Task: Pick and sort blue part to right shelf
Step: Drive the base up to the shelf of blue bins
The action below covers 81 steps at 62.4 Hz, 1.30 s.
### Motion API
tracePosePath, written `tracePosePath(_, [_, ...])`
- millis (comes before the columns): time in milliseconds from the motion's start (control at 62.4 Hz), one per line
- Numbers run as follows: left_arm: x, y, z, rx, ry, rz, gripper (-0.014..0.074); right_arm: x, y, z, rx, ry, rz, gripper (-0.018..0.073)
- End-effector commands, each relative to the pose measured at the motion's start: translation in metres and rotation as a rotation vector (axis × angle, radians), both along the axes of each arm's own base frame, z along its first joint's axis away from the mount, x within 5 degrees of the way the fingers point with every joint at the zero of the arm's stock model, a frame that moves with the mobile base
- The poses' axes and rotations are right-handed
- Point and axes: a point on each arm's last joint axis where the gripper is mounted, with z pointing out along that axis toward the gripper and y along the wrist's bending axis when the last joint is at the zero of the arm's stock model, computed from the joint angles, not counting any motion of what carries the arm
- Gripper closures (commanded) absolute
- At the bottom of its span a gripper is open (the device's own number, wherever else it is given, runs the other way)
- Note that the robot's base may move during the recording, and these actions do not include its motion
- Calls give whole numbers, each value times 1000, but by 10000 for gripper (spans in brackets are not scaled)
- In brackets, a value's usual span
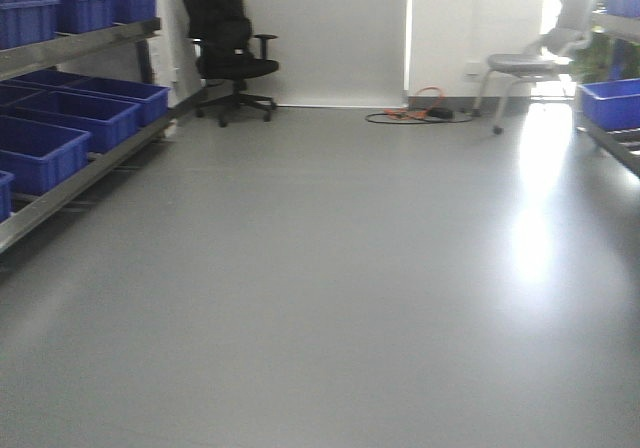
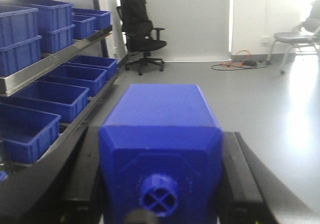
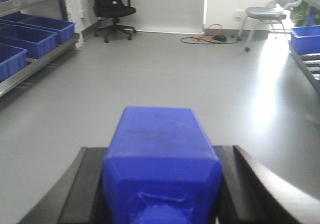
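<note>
**Grip.** The right gripper [image 3: 161, 156] is pinching the blue part [image 3: 159, 134]. Its black fingers [image 3: 85, 184] press on the two long sides, and no gap shows. The left gripper [image 2: 161, 134] is clamped the same way on a second blue block [image 2: 160, 114], which has a small round knob.

**Position.** The blue part sits in the right gripper above bare floor [image 3: 150, 69], well apart from the right shelf [image 3: 306, 69] and on that shelf's aisle side. Blue bins sit on the shelf. In the front view the shelf [image 1: 612, 140] shows only at the frame edge.

**Risks (judgement).**
1. Wrong item: both claws carry similar blue blocks, so mixing up the arms would send the small-knobbed one to the right shelf.
2. Collision: the part juts past the fingertips, so on a low approach its flat end would hit the shelf's edge or a bin's wall first.
3. Slip: the smooth plastic is held by side pressure only, and a fast swing toward the shelf could shift it.
4. Glare washes out the floor beside the shelf, which makes depth there hard to judge.

**Appearance.** The part is saturated blue plastic with a boxy body. The top face is flat and faintly scuffed. Bevelled shoulders narrow to a broad knob at the wrist end, which the frame cuts off.
</note>
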Motion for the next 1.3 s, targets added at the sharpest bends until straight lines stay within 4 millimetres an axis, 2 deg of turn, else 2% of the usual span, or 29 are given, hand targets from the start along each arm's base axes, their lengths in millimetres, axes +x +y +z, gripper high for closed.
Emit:
tracePosePath(0, [-2,-1,17,0,-113,-7,317,0,0,19,-9,-122,4,120])
tracePosePath(1282, [-2,-1,17,0,-113,-7,317,0,0,19,-9,-122,4,120])
